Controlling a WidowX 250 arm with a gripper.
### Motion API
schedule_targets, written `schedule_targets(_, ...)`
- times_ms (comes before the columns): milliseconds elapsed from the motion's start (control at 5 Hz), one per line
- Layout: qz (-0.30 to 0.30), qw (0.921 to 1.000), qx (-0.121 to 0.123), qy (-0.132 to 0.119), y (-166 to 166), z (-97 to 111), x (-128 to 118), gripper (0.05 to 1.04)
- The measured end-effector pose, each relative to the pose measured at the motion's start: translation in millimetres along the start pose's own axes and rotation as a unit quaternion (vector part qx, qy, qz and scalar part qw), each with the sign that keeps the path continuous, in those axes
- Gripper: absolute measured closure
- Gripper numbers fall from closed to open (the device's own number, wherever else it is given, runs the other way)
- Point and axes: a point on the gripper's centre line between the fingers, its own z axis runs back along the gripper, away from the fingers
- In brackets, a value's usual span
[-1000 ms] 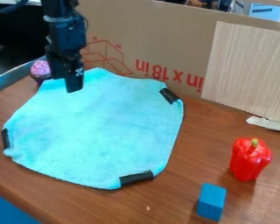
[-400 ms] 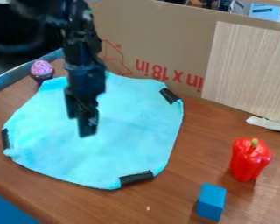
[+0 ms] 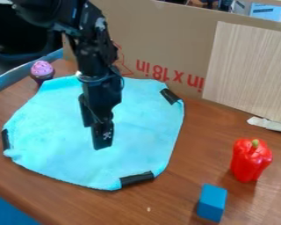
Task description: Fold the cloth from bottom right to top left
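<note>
Brown table (image 3: 184, 193) under everything. Cardboard panel (image 3: 166, 44) stands along its back edge, red print on it. Cloth (image 3: 60, 132), light blue, lies spread out and unfolded on the left and middle of the table. Black arm (image 3: 96, 57) comes in from the upper left, over the cloth's back part. Wood-grain board (image 3: 248, 70) is upright against the panel, right side. Gripper (image 3: 97, 135) hangs down over the middle of the cloth; can't tell whether it's open or closed, or whether it touches the cloth. Red pepper (image 3: 250, 160) sits right of the cloth, well apart, stem up. Blue block (image 3: 212, 202) is near the pepper, on the near side. Toy cupcake (image 3: 42, 70), pink-purple top, is just beside the cloth's back left edge. Black patches on the cloth: back right (image 3: 170, 96), near right (image 3: 137, 178), left edge (image 3: 5, 139).
</note>
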Motion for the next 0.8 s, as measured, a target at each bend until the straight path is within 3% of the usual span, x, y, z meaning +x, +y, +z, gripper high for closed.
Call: schedule_targets(800,-0.048,0.9988,0.007,-0.010,-49.3,-5.5,7.3,0.083)
